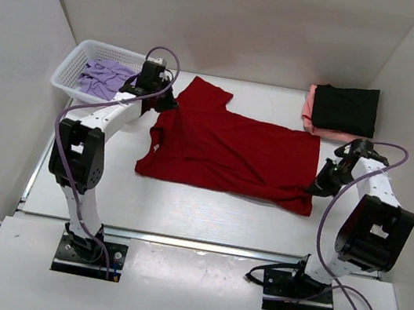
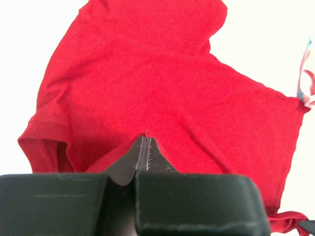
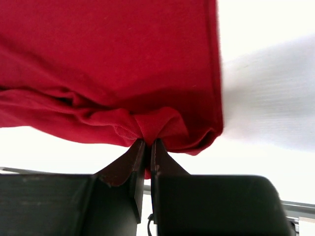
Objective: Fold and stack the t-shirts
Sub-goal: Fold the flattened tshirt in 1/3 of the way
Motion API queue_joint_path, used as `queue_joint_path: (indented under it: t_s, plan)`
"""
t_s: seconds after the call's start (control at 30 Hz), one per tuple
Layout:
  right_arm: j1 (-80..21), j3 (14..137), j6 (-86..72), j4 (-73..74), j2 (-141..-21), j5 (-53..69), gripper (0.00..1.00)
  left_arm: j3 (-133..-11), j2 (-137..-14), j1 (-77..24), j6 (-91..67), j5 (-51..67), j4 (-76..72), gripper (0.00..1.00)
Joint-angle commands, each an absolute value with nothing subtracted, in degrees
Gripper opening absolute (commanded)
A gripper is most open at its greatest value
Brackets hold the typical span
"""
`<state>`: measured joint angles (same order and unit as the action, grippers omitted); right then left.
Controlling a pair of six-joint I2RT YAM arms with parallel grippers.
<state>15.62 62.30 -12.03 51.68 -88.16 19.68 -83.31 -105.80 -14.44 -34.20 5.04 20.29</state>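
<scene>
— Overhead view, go!
— The bright red soft-cloth t-shirt lies spread across the white table. My left claw grips its far-left edge and my right claw its near-right hem corner.
— Left wrist?
— Pinched shut on a red fold.
— Right wrist?
— Clamped on bunched red cloth.

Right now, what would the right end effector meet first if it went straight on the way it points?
The bright red cloth t-shirt: the right end effector is shut on its bunched edge, and more of it seems to lie straight ahead.
</scene>
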Motion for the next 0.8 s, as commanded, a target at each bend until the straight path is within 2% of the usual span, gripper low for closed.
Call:
queue_joint_path:
  t_s: [0.0, 0.17, 0.77]
  plan:
    - [16.35, 64.43, -11.87, 53.17, -89.82, 18.11, 0.00, -85.26, -103.36, -14.24, -34.36, 5.71, 18.63, 0.00]
    - [17.05, 65.21, -11.69, 53.08, -90.44, 18.37, 0.00, -81.83, -100.90, -13.01, -34.98, 6.50, 17.67, 0.00]
    - [18.02, 65.66, -11.42, 55.20, -91.23, 17.31, 0.00, -82.10, -98.88, -12.74, -32.25, 3.95, 15.65, 0.00]
